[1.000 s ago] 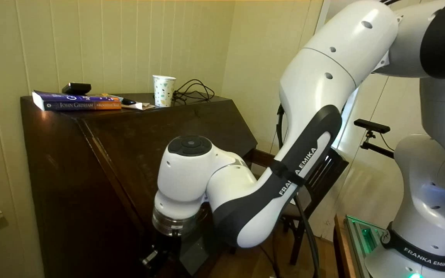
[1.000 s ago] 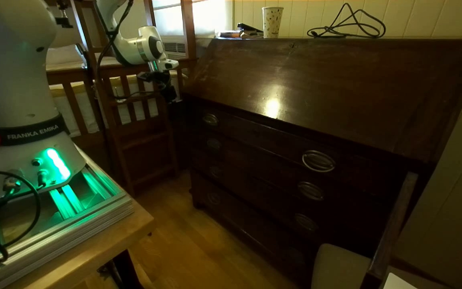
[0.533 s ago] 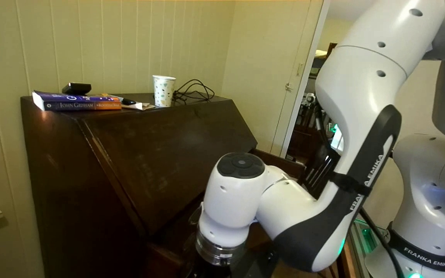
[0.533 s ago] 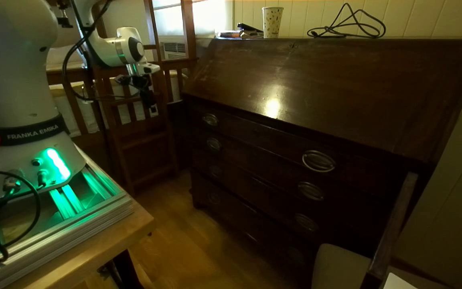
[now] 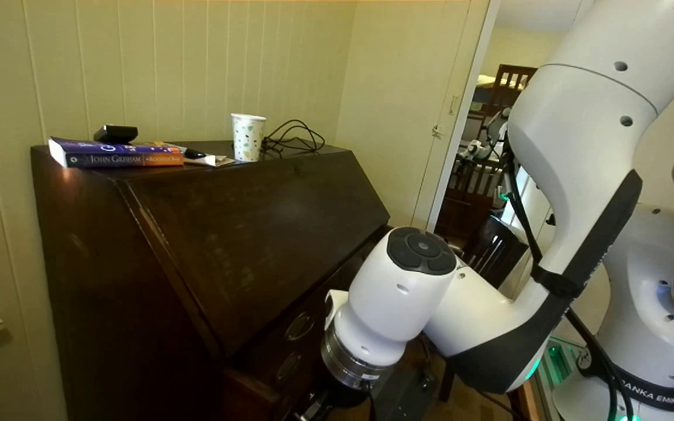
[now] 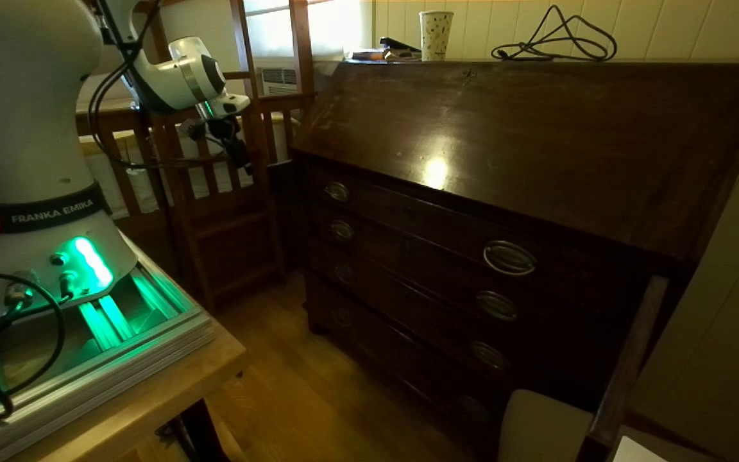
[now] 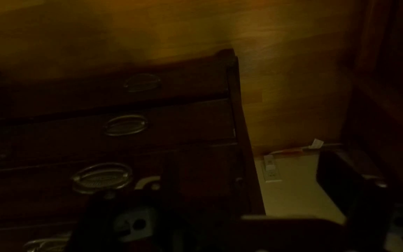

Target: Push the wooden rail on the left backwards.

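The wooden rail (image 5: 249, 390) is a dark reddish-brown bar that sticks out below the lower left corner of the sloped desk lid (image 5: 267, 245). In the wrist view its dark end (image 7: 292, 234) with a lighter worn edge lies low, between and below the fingers. My gripper (image 7: 247, 171) has its black fingers wide apart with nothing held. In an exterior view the gripper (image 6: 238, 157) hangs tilted in front of the desk's left side, apart from it. In an exterior view the gripper (image 5: 313, 412) is partly cut off by the lower edge. The wrist view is very dark.
A book (image 5: 120, 155), a paper cup (image 5: 248, 137) and a coiled cable (image 5: 296, 137) lie on the desk top. Drawers with brass handles (image 6: 509, 256) are below the lid. A chair (image 6: 546, 423) stands by the desk's right side. A wooden ladder (image 6: 228, 224) stands behind the arm.
My gripper has moved away from the desk's left front corner, back toward the robot base, and has tilted. The rail, hidden behind the arm earlier, now shows.
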